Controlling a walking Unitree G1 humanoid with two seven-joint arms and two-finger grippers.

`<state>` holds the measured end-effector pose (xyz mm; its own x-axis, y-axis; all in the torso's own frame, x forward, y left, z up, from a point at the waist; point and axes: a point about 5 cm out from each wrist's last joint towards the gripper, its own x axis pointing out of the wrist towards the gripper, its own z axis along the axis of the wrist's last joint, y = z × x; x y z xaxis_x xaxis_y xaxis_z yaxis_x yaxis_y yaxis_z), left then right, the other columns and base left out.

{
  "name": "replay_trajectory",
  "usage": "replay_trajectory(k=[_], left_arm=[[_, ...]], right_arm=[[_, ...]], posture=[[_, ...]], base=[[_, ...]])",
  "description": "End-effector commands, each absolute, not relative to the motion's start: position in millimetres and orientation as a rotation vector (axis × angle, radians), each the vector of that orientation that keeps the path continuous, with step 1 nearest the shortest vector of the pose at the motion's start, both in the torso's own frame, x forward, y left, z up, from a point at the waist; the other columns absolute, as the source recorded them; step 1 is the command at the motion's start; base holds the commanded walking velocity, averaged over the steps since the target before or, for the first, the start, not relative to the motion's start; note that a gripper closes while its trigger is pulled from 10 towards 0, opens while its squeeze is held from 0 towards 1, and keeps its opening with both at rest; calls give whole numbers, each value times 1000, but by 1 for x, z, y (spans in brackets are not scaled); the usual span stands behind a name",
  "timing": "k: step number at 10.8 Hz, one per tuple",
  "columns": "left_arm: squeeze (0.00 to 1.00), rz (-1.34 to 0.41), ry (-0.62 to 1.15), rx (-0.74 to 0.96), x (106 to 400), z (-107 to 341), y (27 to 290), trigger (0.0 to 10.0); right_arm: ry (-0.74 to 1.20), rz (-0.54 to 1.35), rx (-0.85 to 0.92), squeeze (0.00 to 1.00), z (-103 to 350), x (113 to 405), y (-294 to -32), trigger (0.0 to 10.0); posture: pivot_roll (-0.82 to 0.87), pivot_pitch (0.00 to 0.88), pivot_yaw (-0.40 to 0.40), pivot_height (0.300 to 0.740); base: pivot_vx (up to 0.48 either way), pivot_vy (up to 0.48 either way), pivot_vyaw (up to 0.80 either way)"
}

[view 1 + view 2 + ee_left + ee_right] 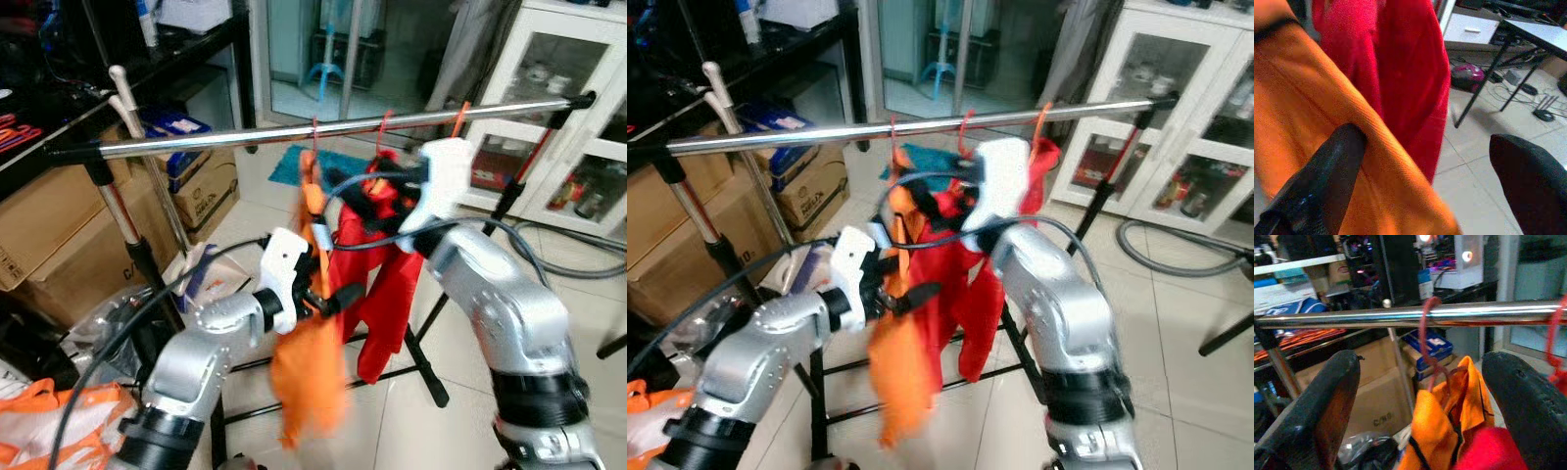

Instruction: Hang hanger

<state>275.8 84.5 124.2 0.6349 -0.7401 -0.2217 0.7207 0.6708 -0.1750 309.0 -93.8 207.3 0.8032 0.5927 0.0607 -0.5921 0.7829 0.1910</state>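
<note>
We note a chrome rail running across the scene on a black stand, one end toward the cardboard boxes, the other toward the white glass cabinet. Near the middle of the rail hang three hooks; the red garment hangs from hooks there, and just beside it, toward the box end, the orange garment hangs on its red hanger. In the right wrist view the hanger's hook is looped over the rail, so we judge the hanging itself is done, or all but done. Our left gripper is low, at the orange cloth well below the rail; its fingers stand wide apart, one resting against the fabric, the other off in the air, gripping nothing. Our right gripper is raised just below the rail's middle, facing the hook, fingers spread wide, the orange collar between them but not pinched. The orange hem looks blurred, so the garment may be swinging. What is left, as far as we can judge: confirm that the hook sits fully over the rail, let the cloth settle, draw both arms clear without snagging fabric. More orange cloth lies low at the box side; whether it awaits hanging we cannot tell.
</note>
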Motion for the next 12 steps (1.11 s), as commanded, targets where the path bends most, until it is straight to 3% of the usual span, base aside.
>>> replay_trajectory(k=[1, 4, 8, 12], left_arm=[[0, -812, 267, -25, 275, 132, 91, 10000], [0, -749, 256, 75, 247, 143, 125, 10000], [0, -614, 295, 85, 207, 143, 158, 10000], [0, -500, 325, 92, 194, 143, 174, 10000]], right_arm=[[7, 650, 195, 0, 206, 315, -88, 10000], [116, 630, 170, 0, 190, 357, -57, 10000], [80, 585, 178, 0, 198, 380, -59, 10000], [151, 505, 137, 0, 189, 393, -50, 10000]], posture=[[41, 14, -23, 740], [121, 35, -103, 740], [162, 45, -121, 740], [191, 58, -137, 740]], base=[[0, 0, 0], [0, 0, 0], [0, 0, 0], [0, 0, 0]])
